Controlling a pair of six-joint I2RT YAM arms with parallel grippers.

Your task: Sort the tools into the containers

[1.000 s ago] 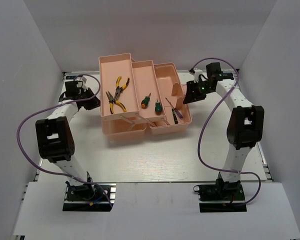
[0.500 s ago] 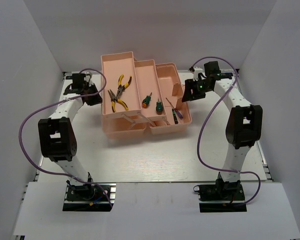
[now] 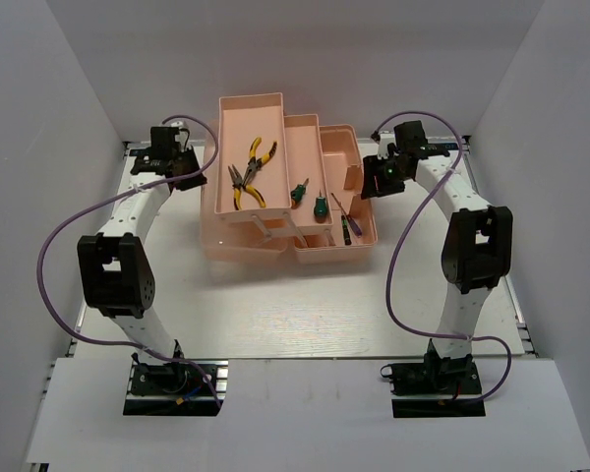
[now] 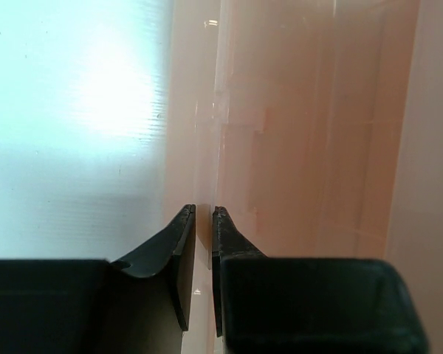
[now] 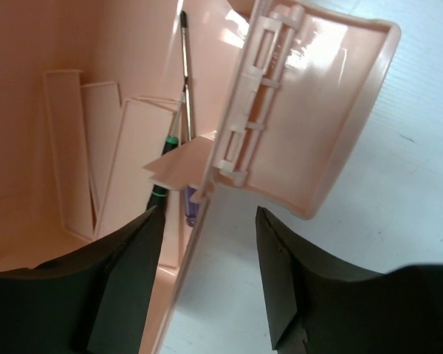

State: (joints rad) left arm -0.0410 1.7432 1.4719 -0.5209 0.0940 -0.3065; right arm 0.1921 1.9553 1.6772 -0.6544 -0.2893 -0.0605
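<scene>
The salmon-pink toolbox (image 3: 336,155) stands open at mid-table with its tray containers stepped to the left. Two yellow-and-black pliers (image 3: 246,177) lie in the upper left tray (image 3: 238,118). Two stubby green screwdrivers (image 3: 300,193) (image 3: 318,205) lie in the middle tray. A thin dark screwdriver (image 3: 341,218) (image 5: 184,74) rests in the base. My left gripper (image 3: 195,180) (image 4: 204,212) is shut on the thin left wall (image 4: 208,147) of the section below the upper left tray. My right gripper (image 3: 372,182) (image 5: 207,214) is open, straddling the base's right wall (image 5: 196,258) just below the hinged lid (image 5: 325,110).
White walls enclose the table on the left, back and right. Purple cables loop from both arms over the table. Bare white tabletop (image 3: 295,305) lies between the toolbox and the arm bases.
My left gripper has pushed the upper tray right and toward the back, carrying the pliers; the middle tray with the stubby screwdrivers shifted right too. The right gripper has barely moved.
</scene>
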